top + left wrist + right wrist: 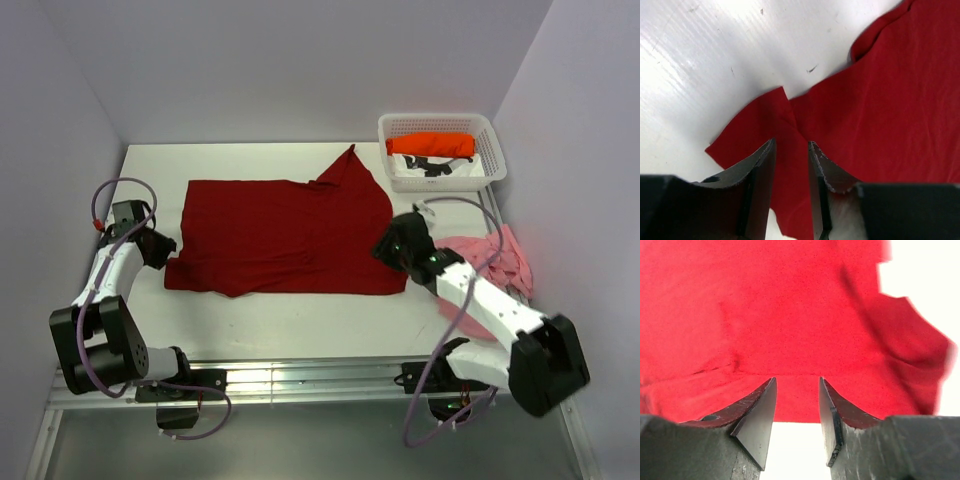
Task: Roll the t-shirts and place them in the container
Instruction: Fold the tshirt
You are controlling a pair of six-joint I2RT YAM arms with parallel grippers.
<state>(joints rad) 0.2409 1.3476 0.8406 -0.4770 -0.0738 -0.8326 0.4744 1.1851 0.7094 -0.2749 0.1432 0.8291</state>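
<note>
Dark red t-shirt (290, 235) lies spread flat between my two grippers. My left gripper (791, 145) is released and stands over the sleeve corner, and the cloth shows under the gap. My right gripper (797, 382) is released too, with its fingertips over the shirt. A pink t-shirt (505, 262) lies crumpled to the right of my right gripper.

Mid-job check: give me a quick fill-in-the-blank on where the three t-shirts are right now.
1. The orange t-shirt sits inside the white ____.
2. The t-shirt spread flat between the left gripper and the right gripper is dark ____.
3. The pink t-shirt lies bunched beside the ____ arm.

Missing words: basket; red; right.
</note>
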